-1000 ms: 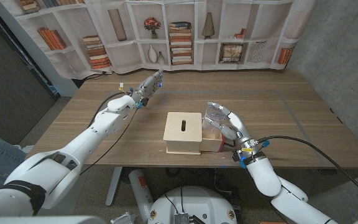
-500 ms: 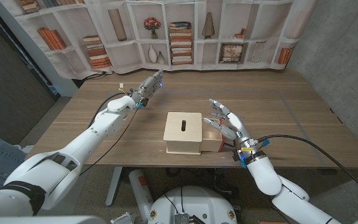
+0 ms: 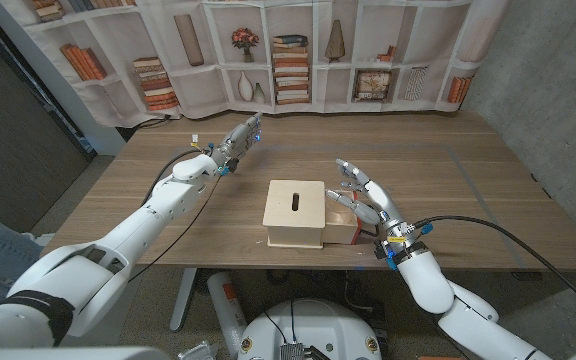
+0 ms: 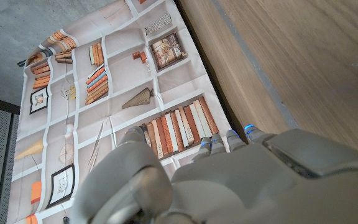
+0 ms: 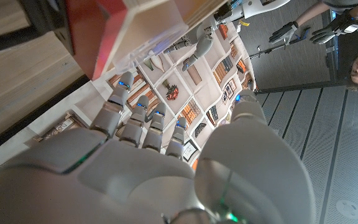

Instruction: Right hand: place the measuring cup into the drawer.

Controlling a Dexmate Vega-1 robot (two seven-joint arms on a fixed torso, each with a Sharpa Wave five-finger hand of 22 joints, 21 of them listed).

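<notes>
Over the open drawer on the box's right side, right hand hovers with fingers spread wide, holding nothing. Box is the pale wooden one with a slot in its top; drawer is pulled out to its right, red front panel facing outward. Measuring cup: can't make it out clearly. Something clear and pale sits inside the drawer under the hand, likely the cup, but the hand hides most of it, so can't confirm it's fully seated.

Risks, my read:
- Fingers hang low over the drawer. Pulling the hand away sideways could clip the red panel and shove the drawer or the whole box, which looks light.
- If the cup leans on the drawer wall, a brush from a fingertip could tip it out.
- Safer to lift straight up first.

Left hand is well off beyond the box's far left corner, fingers stretched out, nothing in it.
</notes>
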